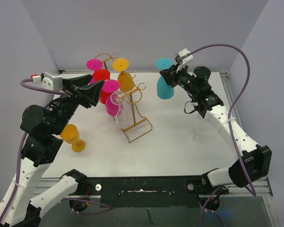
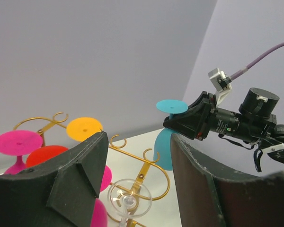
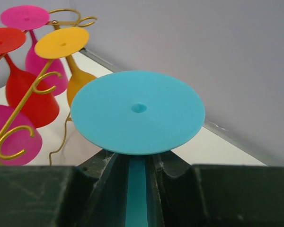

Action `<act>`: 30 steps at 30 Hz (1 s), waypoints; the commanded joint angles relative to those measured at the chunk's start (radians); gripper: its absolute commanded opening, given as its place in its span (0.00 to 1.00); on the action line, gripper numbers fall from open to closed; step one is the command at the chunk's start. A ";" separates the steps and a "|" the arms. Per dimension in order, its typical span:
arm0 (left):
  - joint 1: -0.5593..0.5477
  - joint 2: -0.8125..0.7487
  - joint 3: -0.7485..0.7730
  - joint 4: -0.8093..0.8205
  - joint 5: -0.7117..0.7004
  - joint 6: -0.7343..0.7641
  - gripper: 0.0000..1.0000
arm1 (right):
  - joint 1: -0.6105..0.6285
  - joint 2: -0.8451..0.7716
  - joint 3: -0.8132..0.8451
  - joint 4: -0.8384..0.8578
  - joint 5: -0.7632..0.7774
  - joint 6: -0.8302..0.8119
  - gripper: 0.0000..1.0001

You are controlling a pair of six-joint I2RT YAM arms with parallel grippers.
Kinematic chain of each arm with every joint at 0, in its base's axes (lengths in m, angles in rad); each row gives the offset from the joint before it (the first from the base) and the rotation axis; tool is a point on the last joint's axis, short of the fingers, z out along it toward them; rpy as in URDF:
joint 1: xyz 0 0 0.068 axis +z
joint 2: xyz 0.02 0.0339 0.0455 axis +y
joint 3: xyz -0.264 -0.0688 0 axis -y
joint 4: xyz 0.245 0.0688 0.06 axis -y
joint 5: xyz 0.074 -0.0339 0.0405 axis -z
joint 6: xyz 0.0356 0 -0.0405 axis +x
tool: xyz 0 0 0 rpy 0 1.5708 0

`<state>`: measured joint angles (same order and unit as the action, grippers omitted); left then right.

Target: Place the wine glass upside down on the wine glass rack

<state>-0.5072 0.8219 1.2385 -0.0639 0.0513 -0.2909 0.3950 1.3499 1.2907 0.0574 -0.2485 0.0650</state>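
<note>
The gold wire wine glass rack (image 1: 138, 112) stands mid-table with several glasses hanging from it upside down: pink, red, orange and a clear one (image 1: 118, 100). My right gripper (image 1: 171, 75) is shut on the stem of a teal wine glass (image 1: 165, 87), held upside down in the air to the right of the rack. In the right wrist view its round foot (image 3: 137, 111) sits just above my right gripper (image 3: 138, 163). My left gripper (image 2: 138, 142) is open, just left of the rack. The clear glass's foot (image 2: 129, 197) rests on a rack arm (image 2: 146, 171) beyond its fingers.
An orange glass (image 1: 72, 137) stands upright on the table by the left arm. A small clear glass (image 1: 194, 135) stands on the table right of the rack, beside the right arm. Grey walls close in the back and both sides.
</note>
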 commanded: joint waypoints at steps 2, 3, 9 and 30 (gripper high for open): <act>0.006 -0.042 0.030 -0.092 -0.053 0.089 0.54 | -0.005 0.054 0.052 0.162 -0.290 -0.059 0.00; 0.006 -0.045 0.030 -0.097 -0.052 0.091 0.54 | -0.005 0.071 0.058 0.175 -0.318 -0.059 0.00; 0.006 -0.043 0.044 -0.120 -0.042 0.091 0.54 | -0.005 0.156 0.093 0.248 -0.433 -0.065 0.00; 0.004 -0.048 0.077 -0.162 -0.042 0.085 0.55 | -0.006 0.398 0.313 0.233 -0.731 -0.074 0.00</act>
<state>-0.5072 0.7822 1.2701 -0.2321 0.0120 -0.2214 0.3923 1.7493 1.5414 0.2726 -0.8722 0.0055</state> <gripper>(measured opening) 0.545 0.163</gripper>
